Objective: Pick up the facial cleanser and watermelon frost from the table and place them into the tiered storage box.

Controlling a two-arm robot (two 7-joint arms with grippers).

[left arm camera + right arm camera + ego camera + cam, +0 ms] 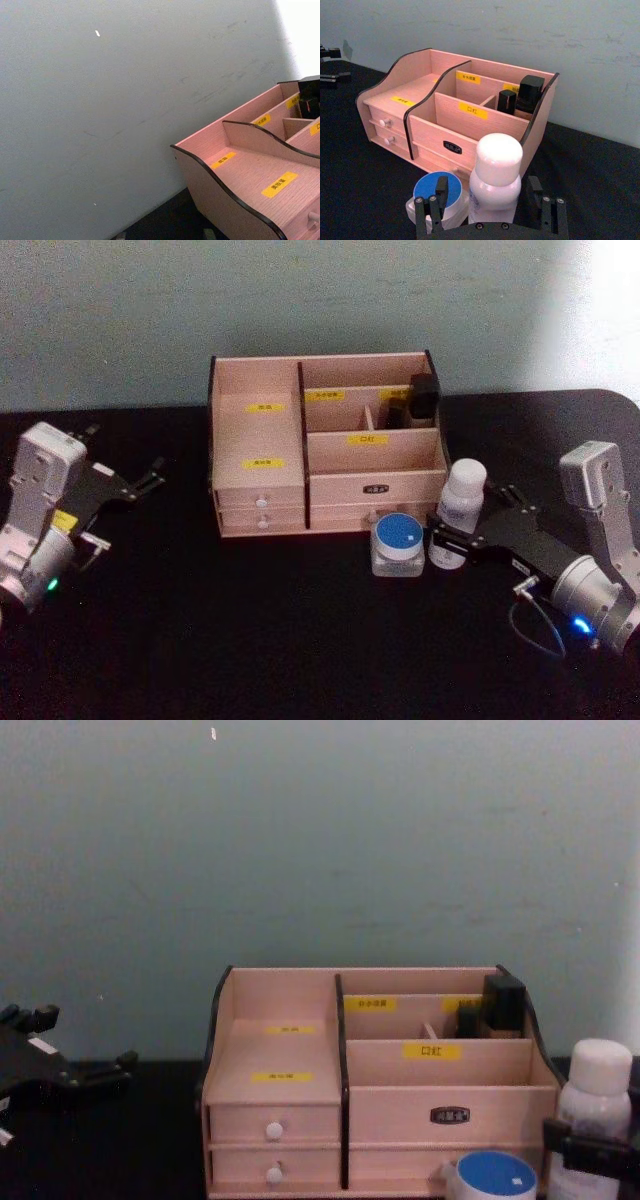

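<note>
A white bottle (465,490) (497,165) (597,1095) with a white cap stands on the black table, just in front of the tiered storage box's (255,440) (435,140) (400,1115) right end. My right gripper (447,542) (487,189) (592,1148) is open around the bottle's lower body, one finger on each side with small gaps. A clear jar with a blue lid (397,543) (432,192) (488,1175) stands close to the bottle's left. I cannot tell which of the two is the facial cleanser and which the watermelon frost. My left gripper (150,478) (334,65) hangs open, left of the box.
Two dark containers (422,400) (529,92) (503,1000) stand in the box's back right compartment. The box's left wall (220,200) lies close to my left wrist. A grey wall rises right behind the box. A blue cable (540,630) loops by my right wrist.
</note>
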